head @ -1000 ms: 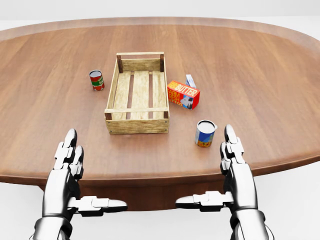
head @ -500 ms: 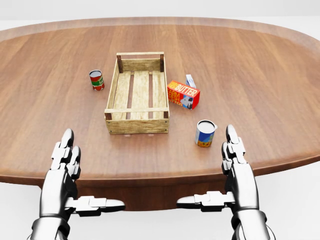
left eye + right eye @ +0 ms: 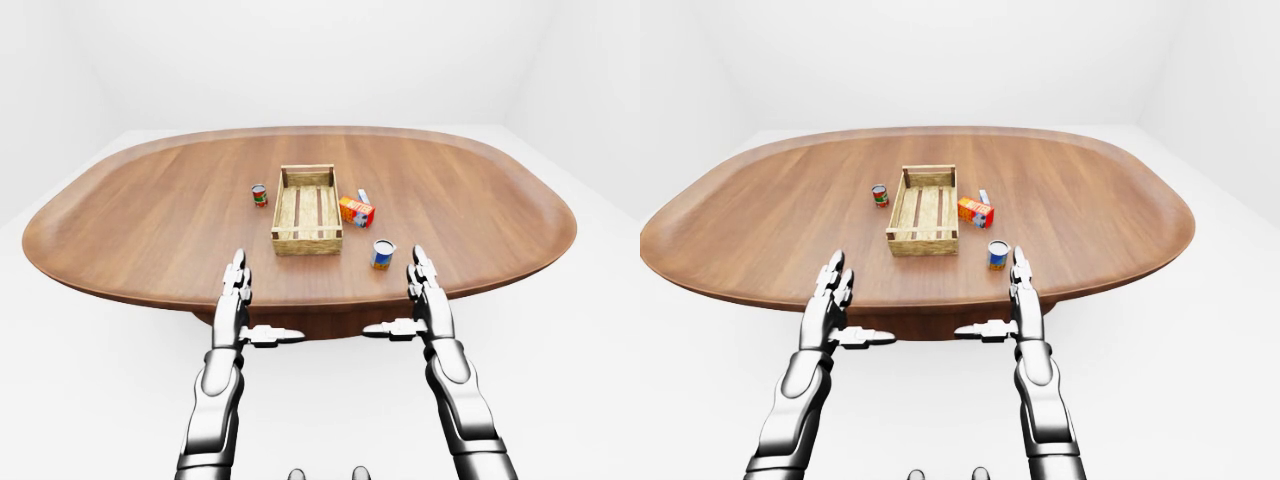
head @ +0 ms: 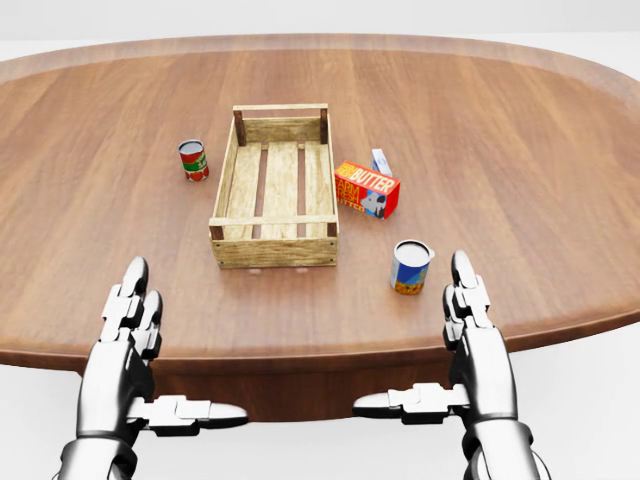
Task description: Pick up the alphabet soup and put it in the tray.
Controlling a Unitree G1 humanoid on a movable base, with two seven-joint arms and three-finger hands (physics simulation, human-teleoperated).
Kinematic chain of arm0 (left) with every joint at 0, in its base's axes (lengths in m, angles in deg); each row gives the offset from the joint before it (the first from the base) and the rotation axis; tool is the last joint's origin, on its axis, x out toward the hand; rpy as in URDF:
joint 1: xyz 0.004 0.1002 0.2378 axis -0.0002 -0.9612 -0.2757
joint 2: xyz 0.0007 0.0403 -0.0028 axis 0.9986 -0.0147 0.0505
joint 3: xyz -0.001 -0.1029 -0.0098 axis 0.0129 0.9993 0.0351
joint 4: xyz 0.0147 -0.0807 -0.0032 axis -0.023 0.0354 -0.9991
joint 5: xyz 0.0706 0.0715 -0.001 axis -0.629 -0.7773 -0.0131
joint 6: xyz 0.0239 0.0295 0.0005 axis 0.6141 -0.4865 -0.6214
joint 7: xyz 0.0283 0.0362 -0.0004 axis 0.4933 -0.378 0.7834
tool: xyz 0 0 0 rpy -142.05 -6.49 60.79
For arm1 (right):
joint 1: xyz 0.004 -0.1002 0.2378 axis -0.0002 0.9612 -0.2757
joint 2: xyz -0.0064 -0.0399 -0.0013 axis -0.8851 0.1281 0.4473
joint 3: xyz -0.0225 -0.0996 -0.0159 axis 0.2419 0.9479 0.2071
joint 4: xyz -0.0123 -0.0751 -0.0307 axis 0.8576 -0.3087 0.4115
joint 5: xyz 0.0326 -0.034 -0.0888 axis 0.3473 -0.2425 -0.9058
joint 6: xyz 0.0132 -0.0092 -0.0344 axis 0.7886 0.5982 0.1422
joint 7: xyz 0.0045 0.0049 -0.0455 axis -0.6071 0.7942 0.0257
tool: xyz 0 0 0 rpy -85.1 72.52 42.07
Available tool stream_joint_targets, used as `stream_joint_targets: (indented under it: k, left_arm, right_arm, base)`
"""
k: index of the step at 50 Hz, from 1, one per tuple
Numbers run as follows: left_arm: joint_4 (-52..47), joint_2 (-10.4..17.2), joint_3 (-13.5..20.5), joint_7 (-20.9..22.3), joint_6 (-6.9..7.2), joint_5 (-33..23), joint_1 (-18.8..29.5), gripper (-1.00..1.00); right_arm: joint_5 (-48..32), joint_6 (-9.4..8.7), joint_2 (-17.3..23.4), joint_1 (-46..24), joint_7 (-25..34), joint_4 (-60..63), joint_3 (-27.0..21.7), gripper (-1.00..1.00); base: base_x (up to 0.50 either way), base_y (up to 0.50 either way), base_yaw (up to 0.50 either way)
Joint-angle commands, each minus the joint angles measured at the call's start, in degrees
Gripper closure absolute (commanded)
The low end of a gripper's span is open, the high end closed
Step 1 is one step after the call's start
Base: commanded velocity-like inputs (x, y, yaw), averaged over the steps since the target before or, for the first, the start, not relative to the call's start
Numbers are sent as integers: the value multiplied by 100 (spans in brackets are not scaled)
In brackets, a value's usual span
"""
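My right hand [image 4: 470, 330] and left hand [image 4: 130, 330] open, empty. Blue-yellow alphabet soup can [image 4: 409, 266] at 11 o'clock of right hand, ungrasped; slatted wooden tray [image 4: 275, 186] empty.

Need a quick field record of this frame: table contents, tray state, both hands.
surface: oval wooden table
tray: wooden crate, empty
left of tray: red-labelled can
right of tray: butter box
near right hand: blue-labelled can, upright
left hand: open, holding nothing
right hand: open, holding nothing

Head view looking steeply down, close on the oval brown wooden table [image 4: 480, 120], both eye views sitting wider, sharing the slatted wooden tray [image 3: 306, 208]
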State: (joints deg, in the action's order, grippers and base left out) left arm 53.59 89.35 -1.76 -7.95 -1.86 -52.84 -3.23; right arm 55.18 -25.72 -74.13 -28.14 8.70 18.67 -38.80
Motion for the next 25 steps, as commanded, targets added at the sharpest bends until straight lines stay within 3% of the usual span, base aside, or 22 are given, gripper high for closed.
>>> stream_joint_targets:
  k: [1,5,11,13,15,16,19,20,25]
  left_arm:
    - [39,6,10,39,-38,3,19,-100]
    - [154,14,26,69,-161,23,50,-100]
    - [136,25,14,162,-161,51,18,-100]
    - [99,16,27,156,-116,81,27,-100]
    - [152,-6,7,-185,230,-196,121,-100]
    - [164,-59,42,-370,236,-190,181,-100]
    - [30,-48,-69,-227,265,-110,94,-100]
    - [15,-52,-65,-250,263,-109,91,-100]
    - [-138,-40,-50,-164,372,1,61,-100]
  right_arm:
    - [2,-50,4,11,23,39,4,-100]
    - [-27,-37,4,6,14,26,7,-100]
    - [-7,-20,-1,12,44,22,14,-100]
    - [15,-60,-5,-1,48,24,6,-100]
    - [28,-219,-9,-40,-17,54,-24,-100]
    - [-54,-220,-1,-32,-73,62,-2,-100]
    - [-111,-225,-9,-10,-76,76,44,-100]
    - [-107,-405,-13,-37,-75,93,44,-100]
    - [-40,-439,-11,-7,11,210,41,-100]
  base:
    - [0,0,0]
    - [0,0,0]
    - [0,0,0]
    - [0,0,0]
    - [0,0,0]
    - [0,0,0]
    - [0,0,0]
    - [0,0,0]
    - [0,0,0]
